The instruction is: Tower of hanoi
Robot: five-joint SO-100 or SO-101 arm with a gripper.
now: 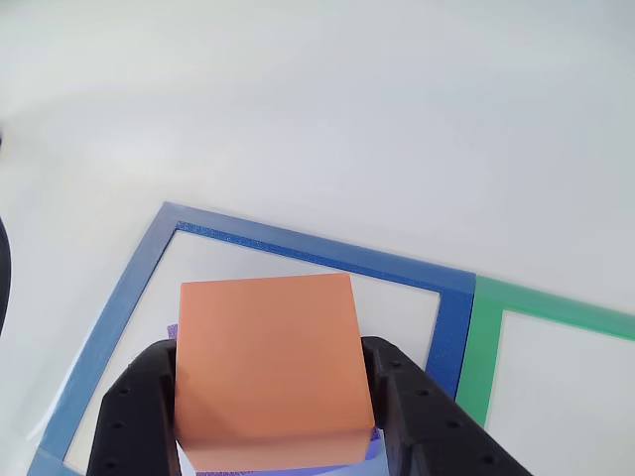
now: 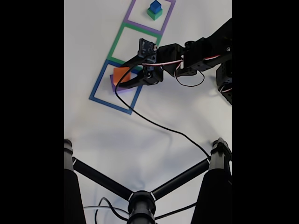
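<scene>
Seen in the other view: orange block (image 1: 268, 362), flat top up, no clear long axis, pinched between the two black fingers of the gripper (image 1: 273, 416) over the purple slab (image 1: 369, 448) inside the blue tape square (image 1: 298, 243); in the fixed view: blue cube (image 2: 155, 6) on green block (image 2: 154, 14), far away in the purple tape square (image 2: 164, 23).

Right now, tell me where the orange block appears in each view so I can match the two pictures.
Other view: the orange block sits bottom centre, between the black fingers of the gripper, over the purple slab.
Fixed view: the orange block lies left of centre, upper half, at the arm's tip.
Shared landmark: the blue tape square surrounds it in both.
</scene>
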